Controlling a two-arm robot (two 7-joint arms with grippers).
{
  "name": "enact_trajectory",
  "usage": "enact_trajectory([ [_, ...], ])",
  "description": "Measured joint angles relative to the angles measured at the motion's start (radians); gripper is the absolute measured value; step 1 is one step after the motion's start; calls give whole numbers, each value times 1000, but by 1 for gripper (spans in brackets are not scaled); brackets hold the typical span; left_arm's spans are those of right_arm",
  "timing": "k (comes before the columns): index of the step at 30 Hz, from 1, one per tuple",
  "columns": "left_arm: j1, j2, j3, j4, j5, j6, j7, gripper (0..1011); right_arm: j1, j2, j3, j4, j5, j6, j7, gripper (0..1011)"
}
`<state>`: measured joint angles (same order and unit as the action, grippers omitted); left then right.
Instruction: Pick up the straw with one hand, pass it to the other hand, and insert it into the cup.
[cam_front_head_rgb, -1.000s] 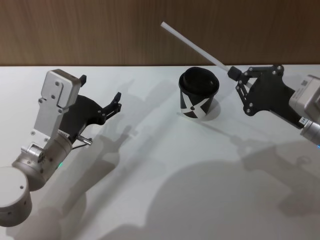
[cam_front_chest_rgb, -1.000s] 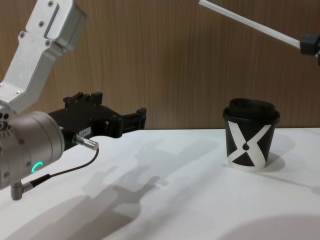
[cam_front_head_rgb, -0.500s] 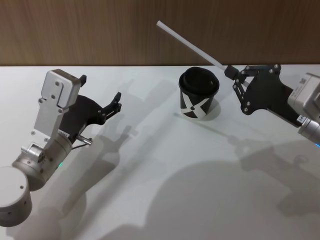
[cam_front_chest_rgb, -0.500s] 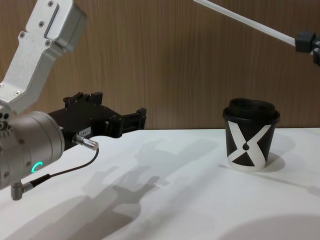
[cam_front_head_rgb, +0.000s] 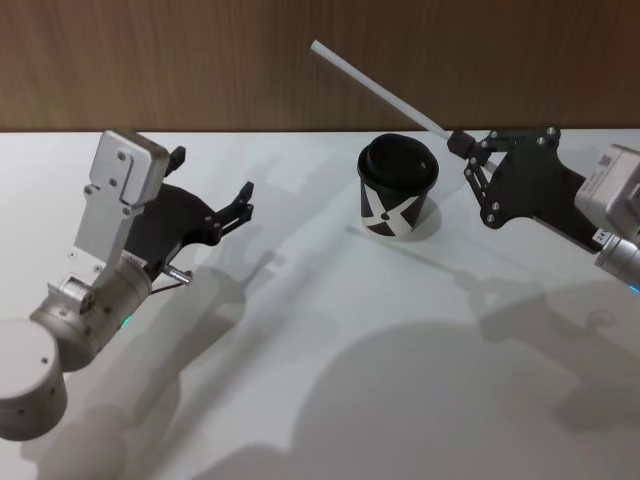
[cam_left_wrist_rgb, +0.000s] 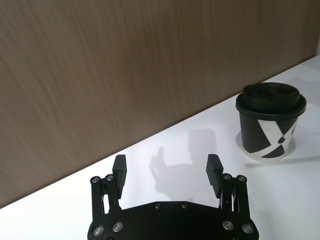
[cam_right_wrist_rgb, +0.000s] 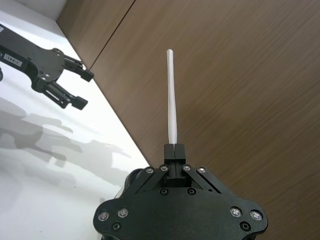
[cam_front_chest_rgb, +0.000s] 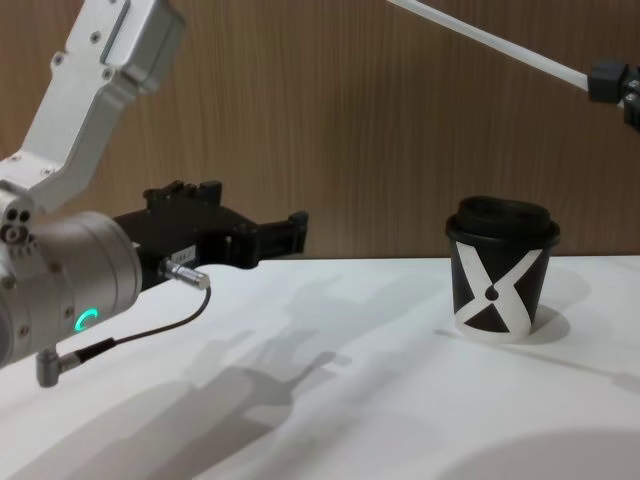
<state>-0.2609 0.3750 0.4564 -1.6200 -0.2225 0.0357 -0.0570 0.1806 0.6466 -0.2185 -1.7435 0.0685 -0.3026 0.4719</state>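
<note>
One white straw (cam_front_head_rgb: 380, 88) is held in the air by its lower end, clamped between the closed fingertips of the right gripper (cam_front_head_rgb: 458, 142). From that grip the straw slants upward and toward the robot's left, its free end against the brown wood-grain wall (cam_front_head_rgb: 200, 60). In the chest view the straw (cam_front_chest_rgb: 490, 40) crosses high above the cup (cam_front_chest_rgb: 500, 280) without touching it, and the right gripper (cam_front_chest_rgb: 610, 82) sits at the view's right edge, above and to the right of the cup. The right wrist view shows the straw (cam_right_wrist_rgb: 171, 95) running straight out from the pinched jaws of the right gripper (cam_right_wrist_rgb: 173, 150).

The black paper cup (cam_front_head_rgb: 397, 195), marked with a white X, stands upright on the white table (cam_front_head_rgb: 350, 350) near the wall, just left of the right gripper's tips as the head camera sees it. Its black domed lid (cam_left_wrist_rgb: 271, 97) is on.

The left gripper (cam_front_head_rgb: 211, 174) hovers above the table on the robot's left, well apart from the cup and the straw, its two fingers spread wide and holding nothing. Its wrist view shows the fingers of the left gripper (cam_left_wrist_rgb: 166, 165) parted, with the cup (cam_left_wrist_rgb: 270, 127) ahead and off to one side. In the chest view the left gripper (cam_front_chest_rgb: 255, 215) points toward the cup; a green ring light (cam_front_chest_rgb: 85, 320) glows on its silver wrist, beside a thin dark cable (cam_front_chest_rgb: 150, 325).
</note>
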Motion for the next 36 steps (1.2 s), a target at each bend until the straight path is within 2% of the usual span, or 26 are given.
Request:
enact_trajectory([
  [6, -23, -3, 0, 5, -34, 27, -51, 1003, 0, -1, -1, 0, 1, 0, 1, 0],
  [15, -69, -10, -19, 22, -125, 106, -156, 1003, 1, -1, -1, 0, 1, 0, 2, 0],
  [16, -69, -10, -19, 22, -125, 106, -156, 1003, 1, -1, -1, 0, 1, 0, 2, 0],
  [18, -81, -11, -29, 28, -163, 135, -192, 1003, 2, -1, -1, 0, 1, 0, 2, 0],
  [21, -88, -12, -37, 33, -193, 156, -217, 1003, 2, -1, -1, 0, 1, 0, 2, 0],
  [25, -102, -12, -57, 40, -257, 197, -269, 1003, 2, -1, -1, 0, 1, 0, 2, 0],
  [36, -109, -7, -100, 27, -388, 265, -363, 1002, 2, -1, -1, 0, 1, 0, 2, 0],
])
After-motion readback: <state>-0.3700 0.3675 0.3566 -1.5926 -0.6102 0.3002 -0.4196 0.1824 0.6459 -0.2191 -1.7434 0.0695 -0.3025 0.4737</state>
